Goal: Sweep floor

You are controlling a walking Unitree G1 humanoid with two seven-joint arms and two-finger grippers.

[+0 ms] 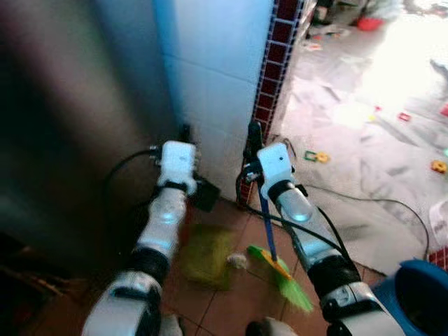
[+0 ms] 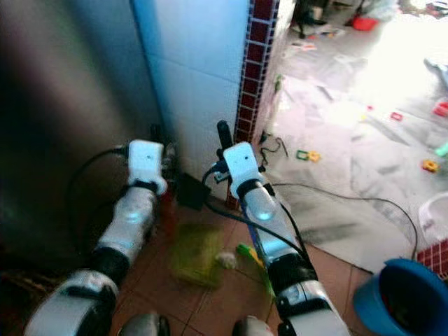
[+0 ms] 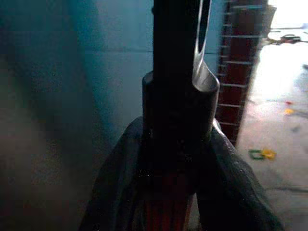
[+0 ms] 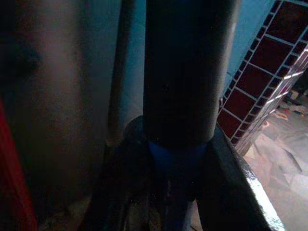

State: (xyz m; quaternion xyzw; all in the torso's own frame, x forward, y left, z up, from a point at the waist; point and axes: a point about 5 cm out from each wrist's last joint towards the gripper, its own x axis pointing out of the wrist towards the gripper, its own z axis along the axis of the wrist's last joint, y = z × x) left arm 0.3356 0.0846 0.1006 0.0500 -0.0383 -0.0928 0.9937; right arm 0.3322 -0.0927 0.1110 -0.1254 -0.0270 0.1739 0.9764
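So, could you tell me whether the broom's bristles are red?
No, the bristles at the foot of the blue-handled broom, held by the right pincer, are bright green with an orange band above them.

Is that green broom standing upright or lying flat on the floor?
Roughly upright, slightly tilted. The right gripper is shut on the broom, whose blue handle runs down to green bristles at the floor.
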